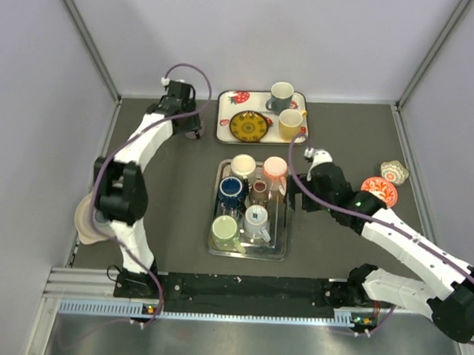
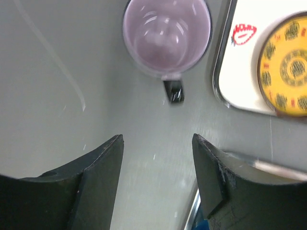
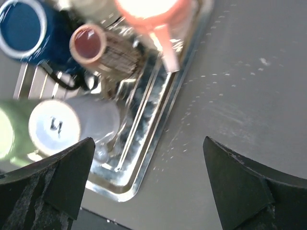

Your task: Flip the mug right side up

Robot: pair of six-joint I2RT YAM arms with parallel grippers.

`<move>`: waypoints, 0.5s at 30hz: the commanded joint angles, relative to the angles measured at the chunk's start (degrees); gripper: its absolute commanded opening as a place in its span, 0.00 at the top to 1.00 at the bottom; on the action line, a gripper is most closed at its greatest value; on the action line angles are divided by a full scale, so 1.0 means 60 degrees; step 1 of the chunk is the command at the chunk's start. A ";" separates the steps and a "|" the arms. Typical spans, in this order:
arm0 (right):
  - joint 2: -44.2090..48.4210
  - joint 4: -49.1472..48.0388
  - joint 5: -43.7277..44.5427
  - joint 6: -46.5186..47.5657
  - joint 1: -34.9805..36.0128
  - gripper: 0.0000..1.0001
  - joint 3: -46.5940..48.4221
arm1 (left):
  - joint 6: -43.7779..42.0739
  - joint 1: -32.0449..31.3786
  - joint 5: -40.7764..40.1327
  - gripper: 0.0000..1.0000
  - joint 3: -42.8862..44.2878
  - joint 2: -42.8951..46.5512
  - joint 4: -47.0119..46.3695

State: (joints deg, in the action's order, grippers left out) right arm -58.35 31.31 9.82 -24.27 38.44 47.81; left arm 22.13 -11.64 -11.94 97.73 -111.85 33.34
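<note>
Nearest the lens, the left gripper [image 2: 157,143] hangs spread and empty, its arm [image 1: 148,138] reached far across the table [image 2: 57,96] and pointed down at the lilac mug [image 2: 166,38], which stands mouth-up just beside the white tray [image 2: 237,76], dark handle [image 2: 173,91] toward that gripper. We judge the mug rigid, glossy, slippery and chip-prone, best pinched across its rim wall. The right gripper [image 3: 148,143] hovers wide open and empty over the metal tray's [image 3: 136,177] edge.
</note>
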 commanded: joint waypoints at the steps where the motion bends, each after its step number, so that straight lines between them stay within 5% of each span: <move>1: -0.0499 -0.0224 -0.0378 0.1332 0.1324 0.06 0.0979 | 0.0602 -0.0344 -0.0323 0.34 -0.2075 0.2993 -0.0619; 4: -0.0880 0.0098 -0.0480 0.1977 0.1854 0.08 0.1215 | 0.0997 -0.0755 -0.0339 0.30 -0.3804 0.4766 -0.0957; 5: -0.0910 0.0172 -0.0727 0.2110 0.2059 0.09 0.1201 | 0.1130 -0.0843 -0.0135 0.22 -0.4606 0.5568 -0.1059; 6: -0.0925 0.0201 -0.0773 0.2199 0.2191 0.10 0.1172 | 0.1232 -0.0974 0.0070 0.01 -0.5006 0.5967 -0.1147; 15: -0.1466 -0.0281 -0.0421 0.1615 0.3421 0.21 0.0586 | 0.2170 -0.1092 0.1873 0.01 -0.8114 0.9236 -0.1836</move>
State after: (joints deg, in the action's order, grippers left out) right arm -65.06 32.45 6.24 -13.15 56.05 52.12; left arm 31.59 -18.06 -4.99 53.12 -61.10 26.20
